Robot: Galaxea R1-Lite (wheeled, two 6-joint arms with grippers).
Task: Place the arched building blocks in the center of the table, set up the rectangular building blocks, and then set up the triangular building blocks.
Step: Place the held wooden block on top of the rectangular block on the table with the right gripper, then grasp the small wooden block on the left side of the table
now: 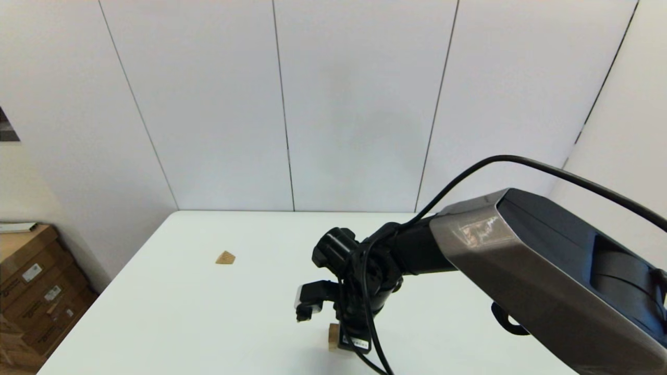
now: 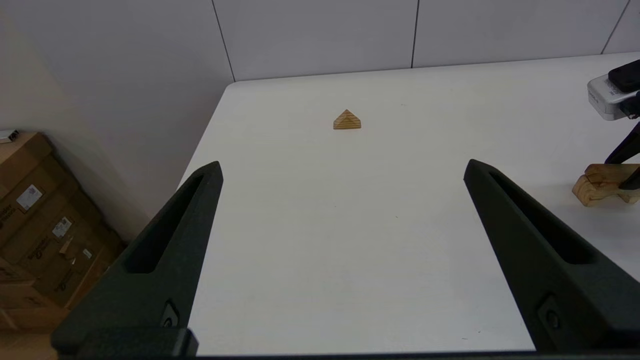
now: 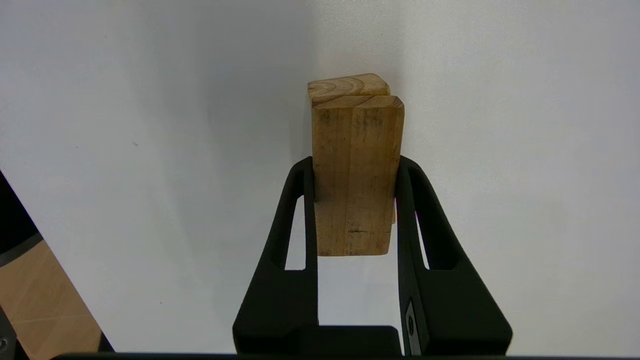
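Rectangular building blocks (image 3: 356, 170) sit clamped in the right gripper (image 3: 356, 165) jaws, held over the arched building blocks (image 2: 597, 191) near tabletop (image 1: 208, 312) centre. We judge stacking underway. Triangular building blocks (image 2: 347, 120) wait apart; left gripper (image 2: 342, 170) jaws wide, empty.
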